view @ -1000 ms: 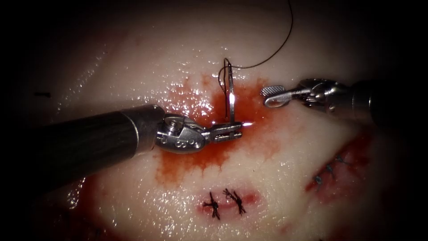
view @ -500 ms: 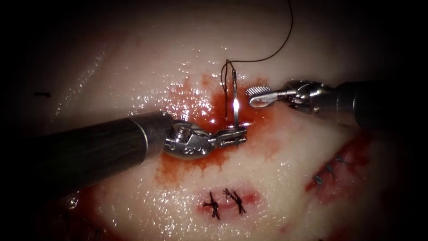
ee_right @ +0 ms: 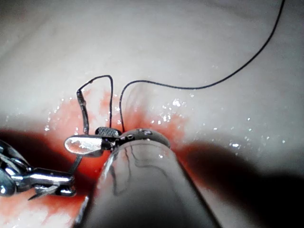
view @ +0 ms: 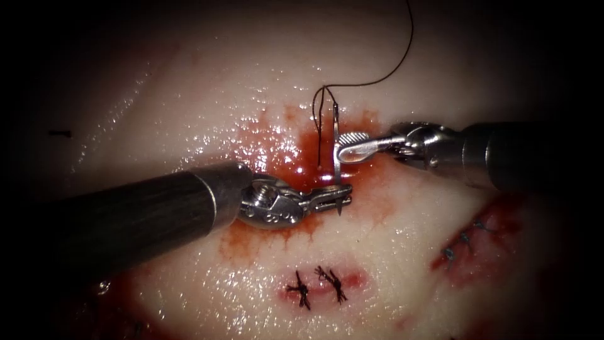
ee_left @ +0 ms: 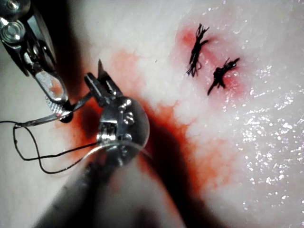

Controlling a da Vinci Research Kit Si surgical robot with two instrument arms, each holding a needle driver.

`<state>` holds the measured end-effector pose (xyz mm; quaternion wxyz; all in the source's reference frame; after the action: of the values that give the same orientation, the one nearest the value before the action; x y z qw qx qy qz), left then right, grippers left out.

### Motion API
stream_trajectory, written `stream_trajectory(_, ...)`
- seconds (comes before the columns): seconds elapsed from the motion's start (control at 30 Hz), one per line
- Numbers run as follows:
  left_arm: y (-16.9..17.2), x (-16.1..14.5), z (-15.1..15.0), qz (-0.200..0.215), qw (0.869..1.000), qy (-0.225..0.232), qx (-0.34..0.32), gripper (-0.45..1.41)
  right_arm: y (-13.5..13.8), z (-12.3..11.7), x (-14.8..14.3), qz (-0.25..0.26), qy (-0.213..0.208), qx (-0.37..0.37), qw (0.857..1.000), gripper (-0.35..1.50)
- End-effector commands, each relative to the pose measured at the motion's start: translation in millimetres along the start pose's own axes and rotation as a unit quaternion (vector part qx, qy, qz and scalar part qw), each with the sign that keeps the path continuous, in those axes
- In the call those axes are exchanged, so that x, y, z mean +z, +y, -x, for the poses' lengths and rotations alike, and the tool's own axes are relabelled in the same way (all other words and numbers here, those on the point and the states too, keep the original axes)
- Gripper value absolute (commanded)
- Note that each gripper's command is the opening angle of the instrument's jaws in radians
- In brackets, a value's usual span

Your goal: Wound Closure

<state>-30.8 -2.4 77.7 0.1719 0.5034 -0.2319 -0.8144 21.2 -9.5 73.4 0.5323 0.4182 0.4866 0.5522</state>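
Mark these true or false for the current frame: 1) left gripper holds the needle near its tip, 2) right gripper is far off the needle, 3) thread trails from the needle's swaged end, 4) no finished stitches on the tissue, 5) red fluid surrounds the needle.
1) True: the left gripper is shut on the needle near its pointed end.
2) False: the right gripper, jaws open, sits at the needle's upper shaft.
3) True: the thread runs up from that end.
4) False: knotted stitches lie below on the tissue.
5) True: red fluid pools there.
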Motion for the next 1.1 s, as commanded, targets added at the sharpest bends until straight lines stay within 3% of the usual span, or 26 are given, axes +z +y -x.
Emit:
stream_trajectory(0.03,0.3,0.8,0.3,0.000,1.000,0.000,0.002,-0.45,0.3,0.3,0.9,-0.001,-0.001,-0.003,1.000,1.37)
stream_trajectory(0.73,0.8,1.2,-0.9,-0.004,1.000,-0.012,0.016,-0.45,0.5,0.3,2.0,0.037,0.012,-0.067,0.997,1.13)
stream_trajectory(0.93,0.9,1.3,-0.9,-0.003,1.000,-0.013,0.016,-0.45,0.5,0.1,2.2,0.040,0.014,-0.084,0.996,0.93)
stream_trajectory(0.97,0.9,1.3,-0.9,-0.003,1.000,-0.013,0.016,-0.45,0.6,-0.1,2.3,0.042,0.015,-0.101,0.994,0.81)
stream_trajectory(1.0,1.0,1.4,-1.0,-0.001,1.000,-0.014,0.017,-0.45,0.8,-0.3,2.5,0.044,0.017,-0.110,0.993,0.53)
stream_trajectory(1.07,0.9,1.3,-1.0,-0.001,1.000,-0.014,0.017,-0.45,1.1,-0.2,2.5,0.044,0.017,-0.117,0.992,-0.35)
stream_trajectory(1.1,0.9,1.3,-1.0,-0.001,1.000,-0.014,0.020,-0.45,1.2,-0.1,2.4,0.044,0.018,-0.118,0.992,-0.35)
